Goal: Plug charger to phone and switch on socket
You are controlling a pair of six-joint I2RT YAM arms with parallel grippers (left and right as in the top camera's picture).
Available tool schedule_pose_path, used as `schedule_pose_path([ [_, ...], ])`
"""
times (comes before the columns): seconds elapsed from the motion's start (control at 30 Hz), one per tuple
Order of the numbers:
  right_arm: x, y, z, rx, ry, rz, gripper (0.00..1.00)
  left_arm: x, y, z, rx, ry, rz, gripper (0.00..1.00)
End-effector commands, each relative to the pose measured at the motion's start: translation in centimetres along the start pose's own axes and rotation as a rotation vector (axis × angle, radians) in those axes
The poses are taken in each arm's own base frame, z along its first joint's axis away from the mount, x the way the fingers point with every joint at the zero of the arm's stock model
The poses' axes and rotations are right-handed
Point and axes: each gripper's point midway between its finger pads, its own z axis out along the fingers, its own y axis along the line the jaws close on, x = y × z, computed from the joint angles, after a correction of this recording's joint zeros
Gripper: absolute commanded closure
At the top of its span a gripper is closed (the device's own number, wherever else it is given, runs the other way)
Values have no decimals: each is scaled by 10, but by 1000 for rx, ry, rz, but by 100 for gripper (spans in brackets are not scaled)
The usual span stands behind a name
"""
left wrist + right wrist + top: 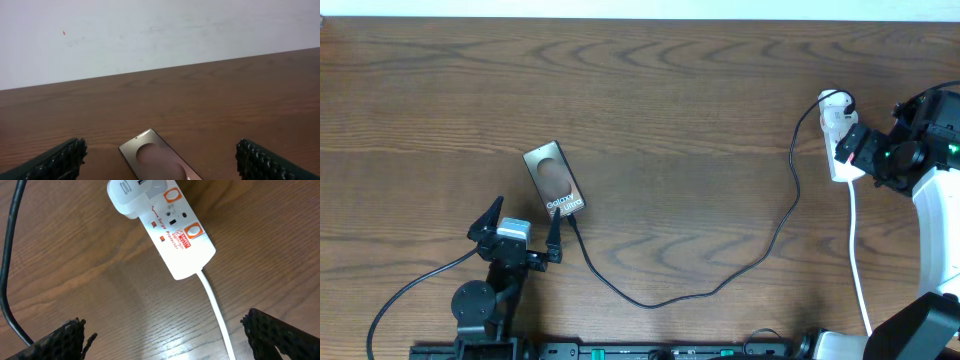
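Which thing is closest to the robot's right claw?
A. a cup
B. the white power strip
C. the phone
B: the right gripper has the power strip lying just ahead of its open fingers, while the phone is far across the table, by the left gripper.

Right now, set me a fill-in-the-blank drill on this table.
The left gripper and right gripper both stand ___.
The phone lies nearest the ___ gripper.
The charger cable is ___.
The cord of the power strip is ___.
Missing: open; left; black; white.
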Motion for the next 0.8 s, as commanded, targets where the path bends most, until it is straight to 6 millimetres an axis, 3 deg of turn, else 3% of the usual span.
schedule_pose_path([
  [0.0, -7, 0, -8, 1, -29, 11, 1, 16, 1, 0, -6, 50, -27, 2],
  [0.57, 0, -5, -13, 41, -14, -3, 1, 16, 1, 0, -6, 50, -27, 2],
  [0.77, -11, 42, -25, -83, -252, -62, 1, 16, 1, 0, -6, 50, -27, 2],
])
